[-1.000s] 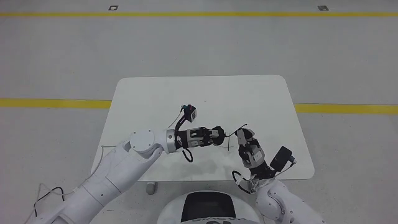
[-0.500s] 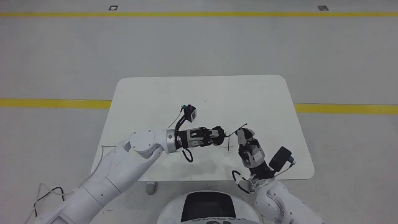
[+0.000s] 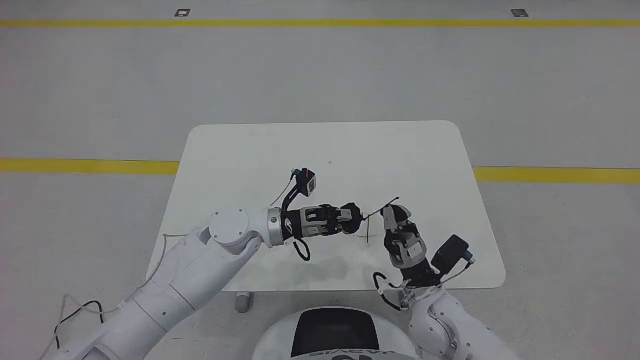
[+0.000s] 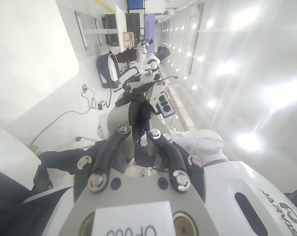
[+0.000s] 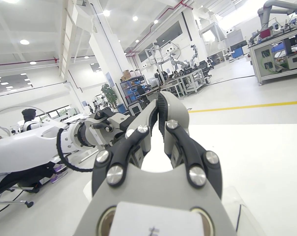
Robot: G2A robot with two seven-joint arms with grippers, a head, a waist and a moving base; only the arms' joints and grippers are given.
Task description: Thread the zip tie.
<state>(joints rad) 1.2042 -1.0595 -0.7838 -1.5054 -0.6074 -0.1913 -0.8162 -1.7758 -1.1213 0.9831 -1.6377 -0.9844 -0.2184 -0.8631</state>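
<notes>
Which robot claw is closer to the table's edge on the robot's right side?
Right. The right gripper hangs nearer that table edge; the left gripper sits just beside it, farther in toward the middle.

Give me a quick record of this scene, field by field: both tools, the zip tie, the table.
left tool: shut on a dark piece, likely the zip tie
right tool: shut, fingertips together
zip tie: thin black strand between both tools
table: white, rounded corners, under both tools
threading: too small to judge
</notes>
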